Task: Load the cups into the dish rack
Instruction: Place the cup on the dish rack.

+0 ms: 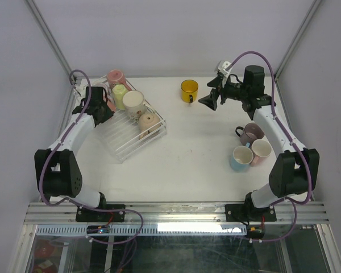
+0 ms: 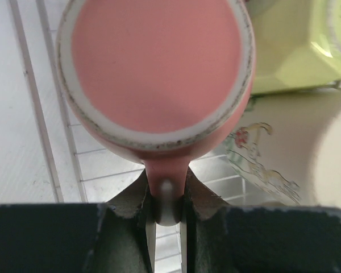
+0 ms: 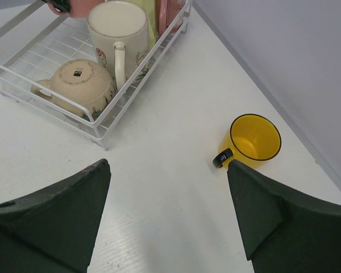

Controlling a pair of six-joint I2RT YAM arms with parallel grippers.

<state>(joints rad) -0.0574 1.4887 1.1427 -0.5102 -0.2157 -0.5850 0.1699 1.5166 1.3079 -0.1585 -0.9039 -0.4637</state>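
Four cups racked, a fifth held at the rack's far corner

Glossy pink ceramic mug [image 2: 159,68] is in the white wire dish rack [image 1: 118,142] near the table's left edge, beside the lime-green mug [image 1: 120,95], cream mug [image 1: 133,102] and beige mug [image 1: 146,121]. The left gripper [image 2: 166,205] pinches its handle, probably to set it tidy. The right gripper [image 3: 167,164] has its jaws spread wide, facing the yellow mug [image 3: 254,139] at the far edge, likely the next pick.
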